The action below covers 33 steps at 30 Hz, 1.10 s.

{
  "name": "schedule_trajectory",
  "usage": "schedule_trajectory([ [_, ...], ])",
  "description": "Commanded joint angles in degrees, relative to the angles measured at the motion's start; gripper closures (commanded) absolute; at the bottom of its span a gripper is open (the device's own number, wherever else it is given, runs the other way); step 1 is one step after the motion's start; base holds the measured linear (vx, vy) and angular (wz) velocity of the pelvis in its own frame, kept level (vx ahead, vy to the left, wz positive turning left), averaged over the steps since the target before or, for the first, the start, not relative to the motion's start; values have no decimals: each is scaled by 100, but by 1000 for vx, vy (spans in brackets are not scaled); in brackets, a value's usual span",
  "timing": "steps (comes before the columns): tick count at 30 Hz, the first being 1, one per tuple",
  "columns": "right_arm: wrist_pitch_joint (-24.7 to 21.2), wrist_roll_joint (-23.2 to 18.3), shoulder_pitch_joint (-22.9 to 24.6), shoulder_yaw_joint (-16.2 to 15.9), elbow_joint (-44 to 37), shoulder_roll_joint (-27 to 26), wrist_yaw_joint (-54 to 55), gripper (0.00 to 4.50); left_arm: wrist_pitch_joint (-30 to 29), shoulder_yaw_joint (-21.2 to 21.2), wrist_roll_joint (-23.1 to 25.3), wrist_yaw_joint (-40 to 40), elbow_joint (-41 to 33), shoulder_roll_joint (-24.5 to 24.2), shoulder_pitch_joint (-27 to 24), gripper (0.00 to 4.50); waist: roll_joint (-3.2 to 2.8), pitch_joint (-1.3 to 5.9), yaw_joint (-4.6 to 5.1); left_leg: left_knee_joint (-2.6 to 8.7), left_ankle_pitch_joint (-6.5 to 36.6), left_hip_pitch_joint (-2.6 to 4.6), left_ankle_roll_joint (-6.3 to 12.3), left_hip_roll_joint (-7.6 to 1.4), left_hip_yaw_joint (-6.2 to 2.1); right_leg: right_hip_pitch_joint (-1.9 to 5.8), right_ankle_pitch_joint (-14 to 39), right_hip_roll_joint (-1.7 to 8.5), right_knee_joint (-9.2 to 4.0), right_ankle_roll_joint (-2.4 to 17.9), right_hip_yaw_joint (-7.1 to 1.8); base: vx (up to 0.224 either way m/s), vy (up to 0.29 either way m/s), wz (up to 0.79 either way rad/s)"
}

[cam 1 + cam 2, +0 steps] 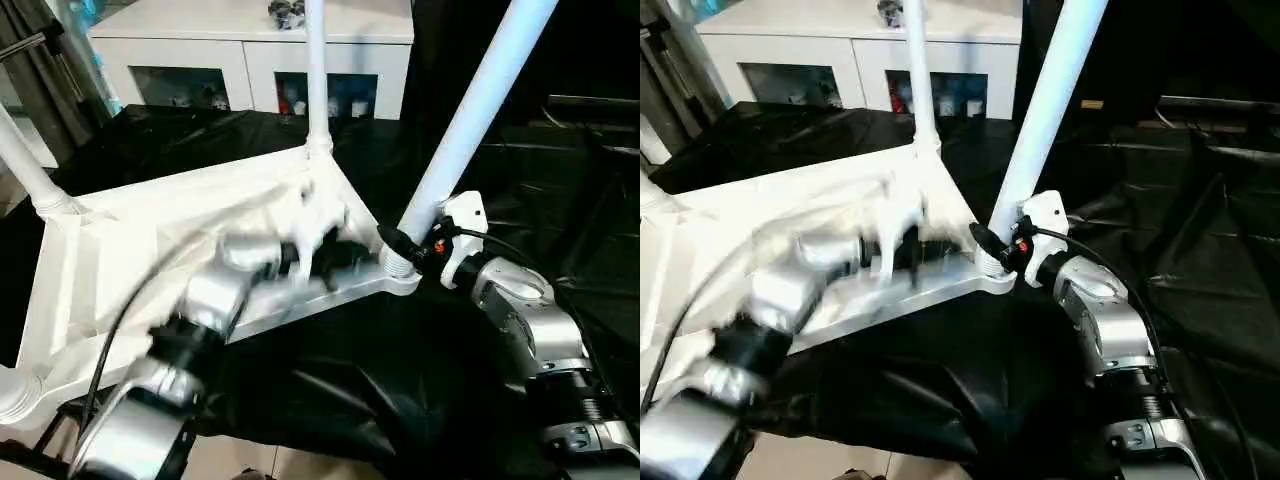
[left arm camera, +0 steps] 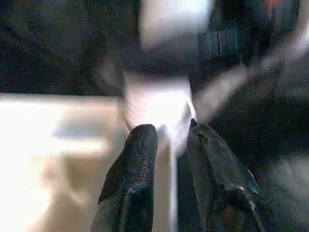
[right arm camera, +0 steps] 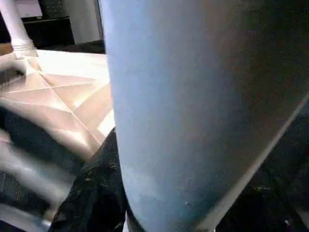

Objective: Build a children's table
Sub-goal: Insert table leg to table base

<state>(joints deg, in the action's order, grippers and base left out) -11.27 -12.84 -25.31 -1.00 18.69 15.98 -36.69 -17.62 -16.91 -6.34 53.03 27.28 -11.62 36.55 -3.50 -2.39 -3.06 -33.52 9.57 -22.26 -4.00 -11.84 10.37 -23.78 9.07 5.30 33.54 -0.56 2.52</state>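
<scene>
Tabletop [image 1: 120, 250], white moulded plastic w/ ribbed underside up, lies tilted across centre-left of the head views on glossy, wrinkled black sheeting [image 1: 330, 380]. You see smooth white tubular legs rising from its round corner sockets: one at top centre [image 1: 316, 70], one at far left [image 1: 25, 165], and one leaning toward upper right [image 1: 470, 110] from the near-right corner socket [image 1: 400, 265]. Your right gripper [image 1: 408, 245] sits at centre-right, its black fingers clasping the base of that leaning leg just above the socket; in the right wrist view the pale tube [image 3: 193, 106] stands close up. Your left gripper [image 1: 315, 255], motion-blurred at centre, hovers over the tabletop edge; left wrist view shows its two textured black fingers [image 2: 133, 174] slightly parted, nothing between them. White cabinet [image 1: 250, 50] w/ glass doors stands at the top.
</scene>
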Motion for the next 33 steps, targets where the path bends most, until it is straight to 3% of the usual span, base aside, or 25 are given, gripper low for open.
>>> schedule_trajectory([
  [1,-93,29,-62,-10,-21,13,25,262,-52,-48,129,31,128,-52,-2,321,48,405,8,340,1123,99,331,-27,20,341,810,149,-318,1359,-99,0,0,0],
  [3,-100,32,-57,-13,-24,14,27,262,-38,-56,166,3,184,-58,-22,288,43,395,10,348,1220,100,284,-26,17,339,945,153,-334,1337,-99,0,0,0],
  [6,-119,40,-53,-15,-34,15,28,262,172,-51,292,-174,396,-60,-16,275,49,388,14,355,1352,99,216,-20,11,333,1187,153,-355,1238,-102,0,0,0],
  [16,-158,54,-27,-54,-38,25,-2,262,616,-66,456,-158,1178,-143,90,266,69,392,1,351,1289,88,230,-17,8,325,1186,160,-346,1233,-104,0,0,0],
  [25,-238,72,-51,-110,-17,42,-68,262,619,-124,482,359,1672,-203,233,342,51,389,7,359,1329,89,204,-13,2,331,1174,165,-347,1255,-107,0,0,0],
  [33,-660,245,-133,-450,105,261,-416,262,442,-180,570,678,1826,-354,331,406,51,386,27,357,1376,105,221,-14,6,336,1209,160,-344,1333,-103,0,0,0],
])
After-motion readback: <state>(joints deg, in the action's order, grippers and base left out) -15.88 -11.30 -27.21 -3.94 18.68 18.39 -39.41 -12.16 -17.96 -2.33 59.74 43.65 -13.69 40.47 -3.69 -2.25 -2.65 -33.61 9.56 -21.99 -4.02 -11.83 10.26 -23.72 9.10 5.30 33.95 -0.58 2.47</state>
